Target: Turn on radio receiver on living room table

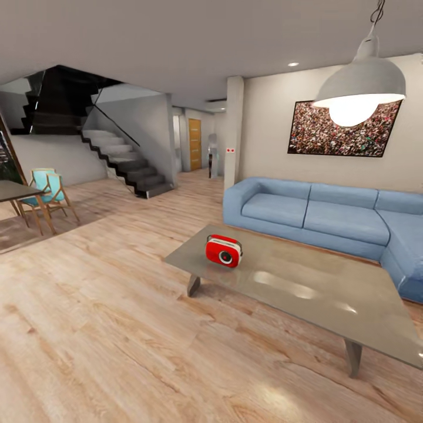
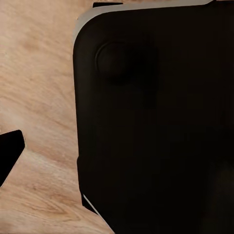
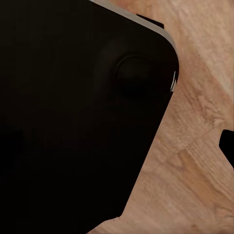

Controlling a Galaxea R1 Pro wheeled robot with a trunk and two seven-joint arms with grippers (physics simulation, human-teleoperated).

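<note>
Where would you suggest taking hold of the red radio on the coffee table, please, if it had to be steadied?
Probably by the thin handle across the top of the radio receiver, coming down from above. It stands upright near the table's left end with its dial facing the camera, so the handle is exposed. Alternatively, pinch its short rounded sides from above; the front should stay free for the dial.

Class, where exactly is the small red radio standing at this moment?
In the head view, the small red rounded radio stands upright near the left end of the glossy grey coffee table, in front of the blue sectional sofa.
</note>
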